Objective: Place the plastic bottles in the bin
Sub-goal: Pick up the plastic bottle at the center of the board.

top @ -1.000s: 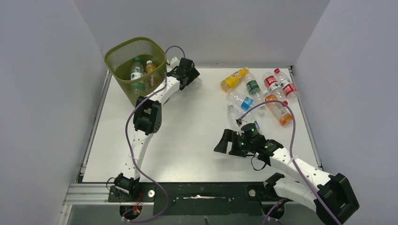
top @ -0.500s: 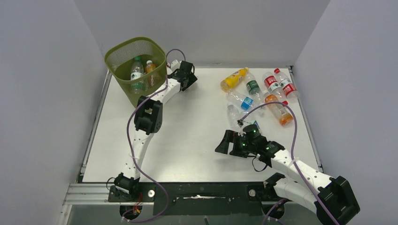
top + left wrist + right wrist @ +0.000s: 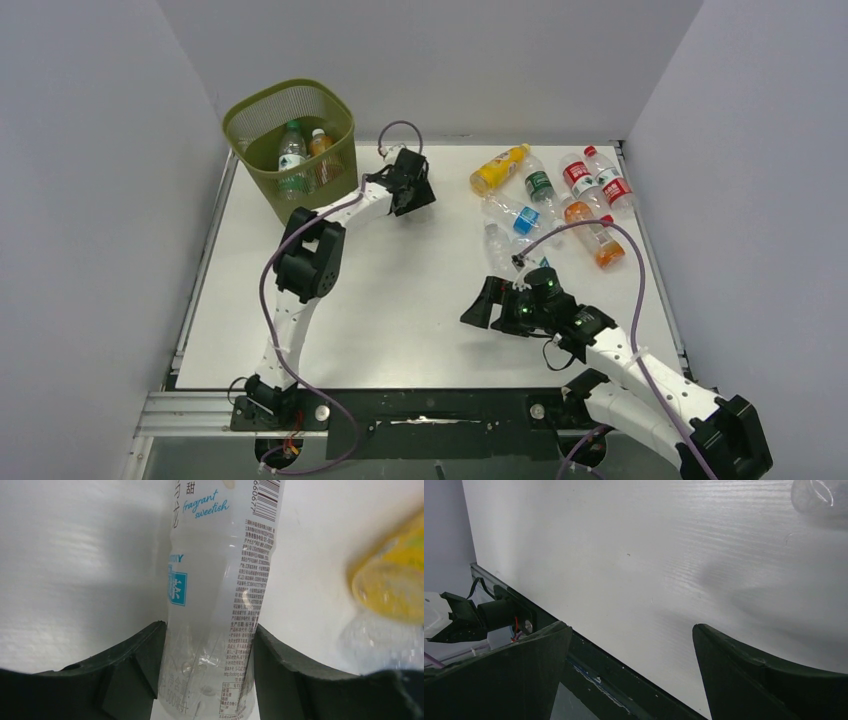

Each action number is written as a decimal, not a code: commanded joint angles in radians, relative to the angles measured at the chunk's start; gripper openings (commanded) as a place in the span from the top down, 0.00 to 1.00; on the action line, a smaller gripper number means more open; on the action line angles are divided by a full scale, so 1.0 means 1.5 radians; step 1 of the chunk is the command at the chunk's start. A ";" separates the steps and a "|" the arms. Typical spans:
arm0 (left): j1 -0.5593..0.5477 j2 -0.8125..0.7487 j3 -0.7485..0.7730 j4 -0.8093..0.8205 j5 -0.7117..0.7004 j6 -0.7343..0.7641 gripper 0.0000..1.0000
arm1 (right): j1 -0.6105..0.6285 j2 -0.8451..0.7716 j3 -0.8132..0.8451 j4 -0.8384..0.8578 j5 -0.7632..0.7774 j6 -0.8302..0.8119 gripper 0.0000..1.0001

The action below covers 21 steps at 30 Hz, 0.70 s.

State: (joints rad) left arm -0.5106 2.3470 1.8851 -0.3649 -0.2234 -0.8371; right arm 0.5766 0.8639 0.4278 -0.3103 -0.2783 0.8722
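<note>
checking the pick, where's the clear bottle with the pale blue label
Left wrist view: the clear bottle is clamped in the left gripper. From above, that gripper is over the table's far middle, between the bin and the orange bottle.

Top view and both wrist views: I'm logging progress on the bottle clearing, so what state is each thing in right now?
left gripper: shut on the clear bottle.
clear bottle: clamped between both fingers, printed label showing.
right gripper: open, empty.
bin: upright, two bottles inside.
loose bottles: lying on the table, far right, not yet binned.
</note>
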 commanded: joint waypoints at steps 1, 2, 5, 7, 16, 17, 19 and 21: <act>-0.038 -0.125 -0.046 0.014 0.068 0.095 0.55 | 0.001 -0.022 0.025 -0.022 0.016 0.008 0.02; -0.038 -0.143 -0.054 0.012 0.087 0.109 0.55 | 0.002 -0.023 0.028 -0.028 0.017 0.008 0.02; -0.038 -0.196 -0.065 -0.005 0.142 0.153 0.55 | 0.003 -0.018 0.038 -0.037 0.020 0.008 0.02; -0.038 -0.226 -0.047 -0.045 0.158 0.188 0.55 | 0.004 -0.012 0.045 -0.038 0.021 0.009 0.02; 0.004 -0.344 0.086 -0.197 0.197 0.270 0.55 | 0.011 0.043 0.087 -0.031 0.019 0.011 0.02; 0.014 -0.351 0.110 -0.216 0.200 0.276 0.55 | 0.013 0.049 0.093 -0.030 0.018 0.011 0.02; 0.028 -0.366 0.145 -0.239 0.203 0.284 0.54 | 0.017 0.061 0.103 -0.028 0.019 0.011 0.02; 0.048 -0.389 0.166 -0.250 0.207 0.288 0.54 | 0.021 0.069 0.110 -0.026 0.021 0.013 0.02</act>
State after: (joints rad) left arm -0.4858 1.8641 2.0346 -0.6678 0.0601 -0.4595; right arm 0.5926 0.9516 0.5323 -0.3798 -0.2550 0.8806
